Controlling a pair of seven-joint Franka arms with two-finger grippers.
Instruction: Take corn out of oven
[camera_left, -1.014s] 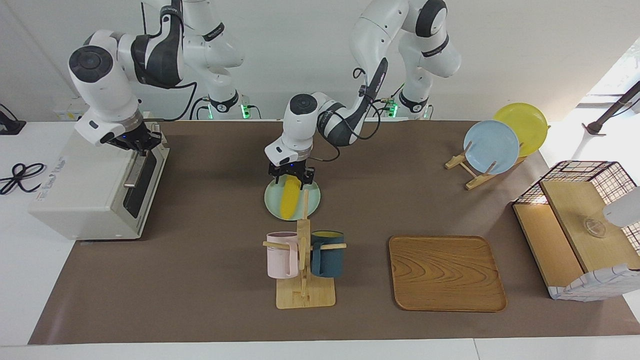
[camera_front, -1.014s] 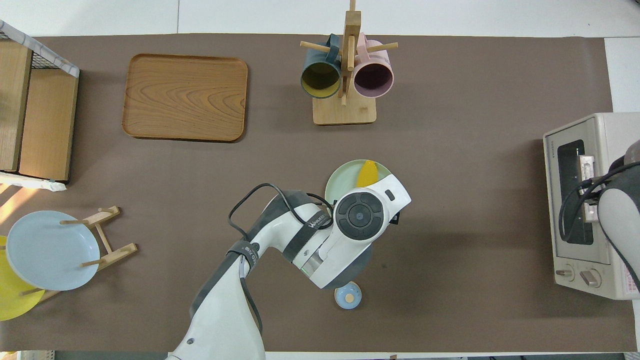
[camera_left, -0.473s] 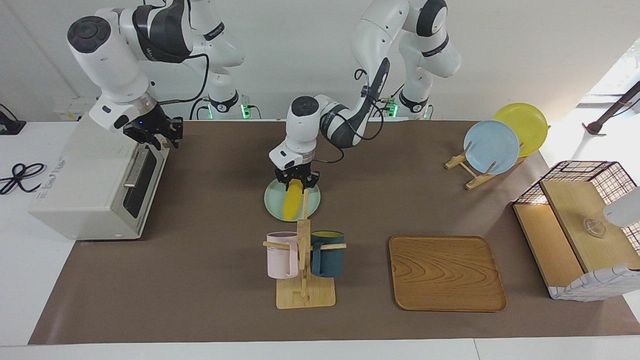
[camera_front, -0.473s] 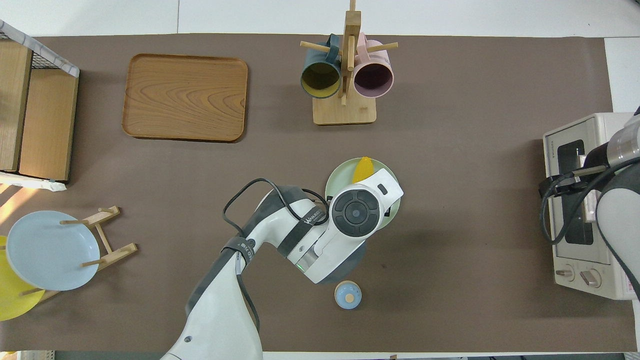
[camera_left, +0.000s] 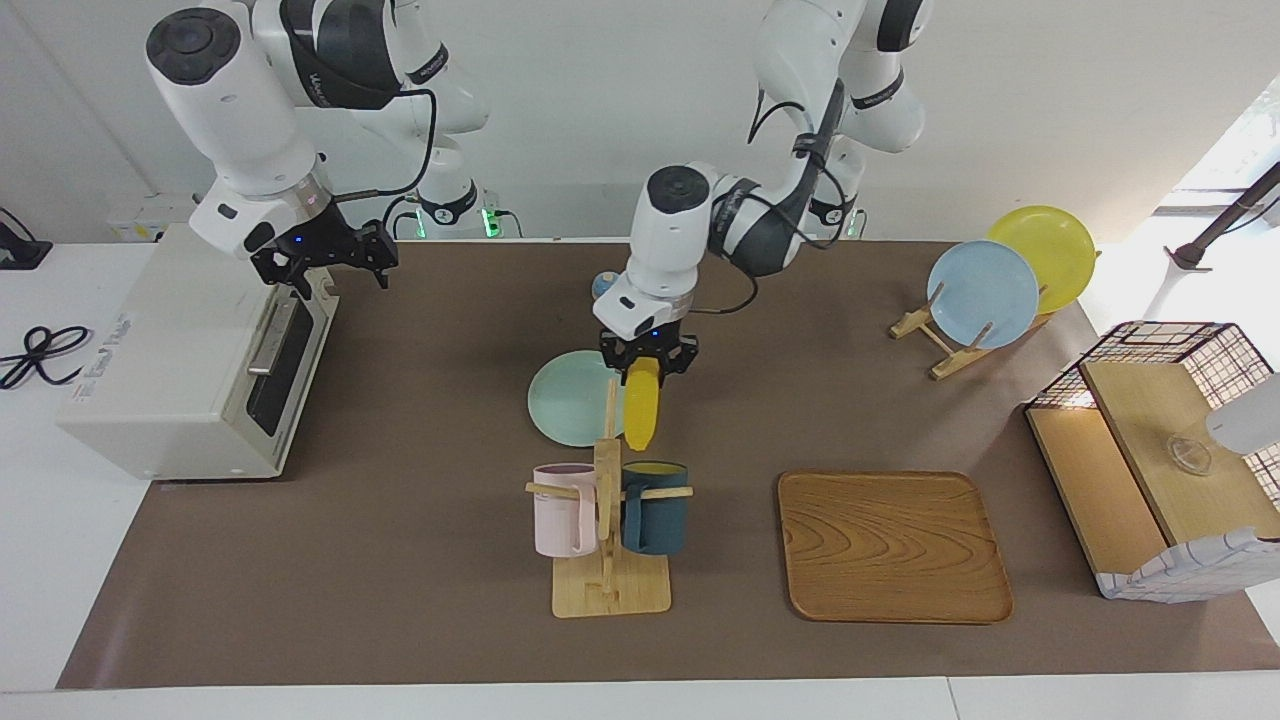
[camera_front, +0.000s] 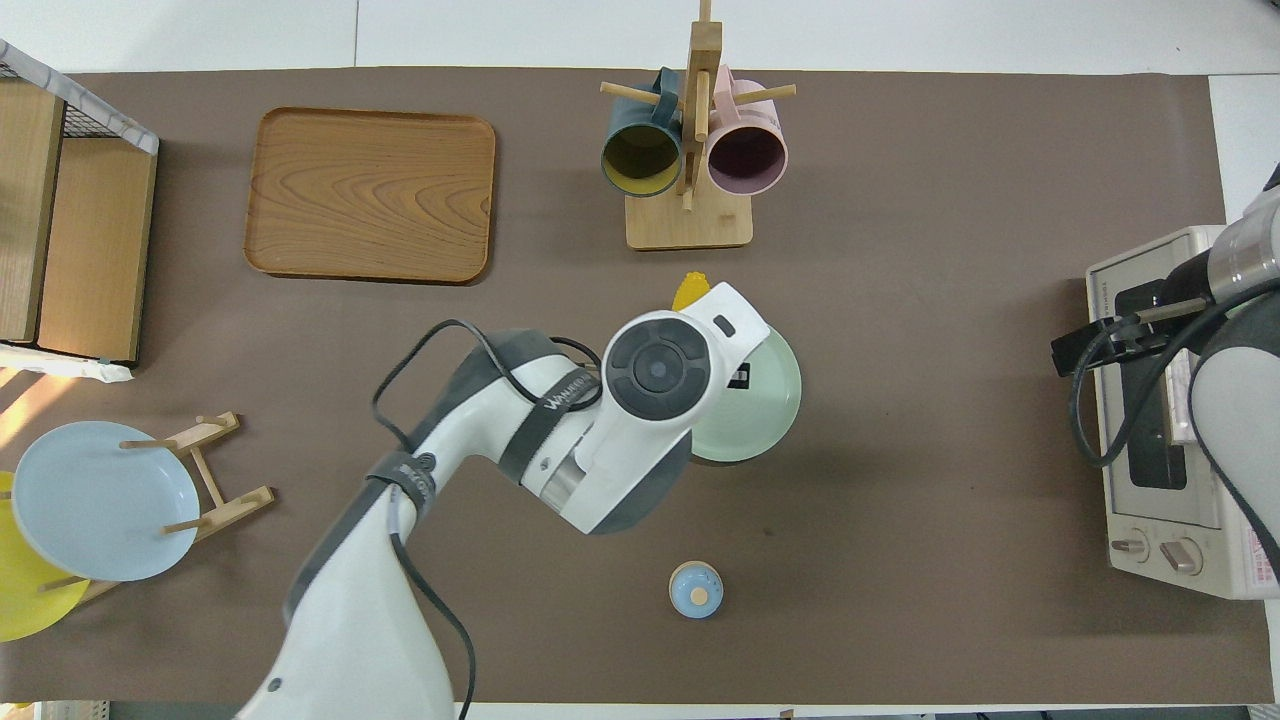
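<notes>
Wooden mug rack just beside the corn, green plate adjacent.

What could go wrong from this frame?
1. The left gripper holds the corn about level with one end sticking out, so it might slip or swing.
2. The corn's tip is close beside the mug rack and dark blue mug, so a low move could clip them.
3. The right gripper hovers by the oven.

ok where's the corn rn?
Corn is in the left gripper, lifted off the green plate, over the mat between that plate and the mug rack.
</notes>
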